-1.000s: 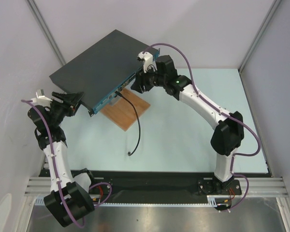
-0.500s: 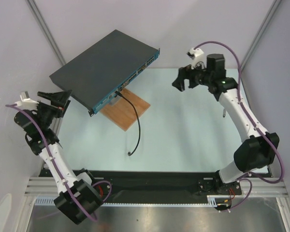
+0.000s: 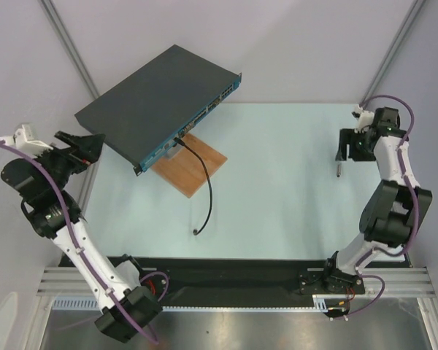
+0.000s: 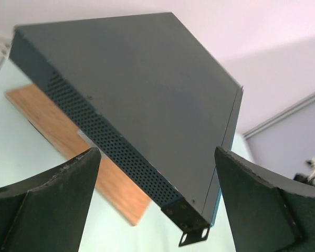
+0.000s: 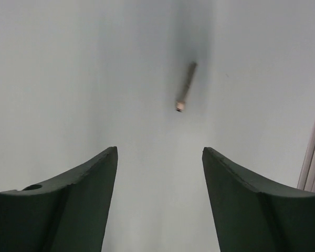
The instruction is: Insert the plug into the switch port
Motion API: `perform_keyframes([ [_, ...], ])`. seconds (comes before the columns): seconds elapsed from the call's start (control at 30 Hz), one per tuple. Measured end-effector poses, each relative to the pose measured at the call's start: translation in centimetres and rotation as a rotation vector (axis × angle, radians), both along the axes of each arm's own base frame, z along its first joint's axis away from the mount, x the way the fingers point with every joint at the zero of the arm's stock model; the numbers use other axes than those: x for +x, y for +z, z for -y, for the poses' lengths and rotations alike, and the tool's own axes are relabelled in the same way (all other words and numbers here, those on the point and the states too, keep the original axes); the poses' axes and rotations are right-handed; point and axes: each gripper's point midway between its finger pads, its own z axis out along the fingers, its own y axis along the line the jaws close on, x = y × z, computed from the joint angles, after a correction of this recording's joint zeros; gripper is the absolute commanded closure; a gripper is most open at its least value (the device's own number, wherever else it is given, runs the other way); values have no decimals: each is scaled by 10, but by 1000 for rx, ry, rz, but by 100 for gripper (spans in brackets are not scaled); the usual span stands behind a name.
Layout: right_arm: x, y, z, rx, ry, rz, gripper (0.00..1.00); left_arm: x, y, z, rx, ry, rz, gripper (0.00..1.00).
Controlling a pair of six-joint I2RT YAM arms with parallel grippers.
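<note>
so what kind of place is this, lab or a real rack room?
Looks like a lab robot test cell, not a rack room: left arm and right arm mounted by an aluminium rail at the edge of a pale table, plain panels around it, and one switch set on a board.

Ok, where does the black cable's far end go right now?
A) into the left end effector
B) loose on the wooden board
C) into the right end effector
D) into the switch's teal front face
D: the black cable runs over the board to the front of the switch; the left end effector and right end effector are open, empty.
</note>
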Motion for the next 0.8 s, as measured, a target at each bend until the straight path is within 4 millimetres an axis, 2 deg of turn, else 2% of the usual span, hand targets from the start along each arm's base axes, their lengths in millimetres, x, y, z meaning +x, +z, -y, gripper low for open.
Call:
perform_keyframes([
  [0.13,-12,-57,40,-2,-96,-166,36,-7,8,20,155,-40,27,10],
  [0.23,-18,-92,47,19,-120,-263,41,-9,9,30,231,-76,35,11],
  [0.37,-18,-115,42,54,-128,-317,43,-8,12,33,310,-99,47,11],
  [0.53,-6,-125,33,78,-137,-314,45,-4,12,33,353,-110,48,12],
  [0.63,2,-128,28,75,-133,-300,57,-3,11,34,359,-117,47,13],
  [0.73,11,-134,24,66,-126,-293,81,-3,13,37,367,-130,54,16],
  [0.77,15,-134,23,60,-125,-285,96,-2,15,38,370,-134,58,16],
  [0.8,18,-134,22,54,-120,-277,100,-2,17,40,373,-138,63,17],
])
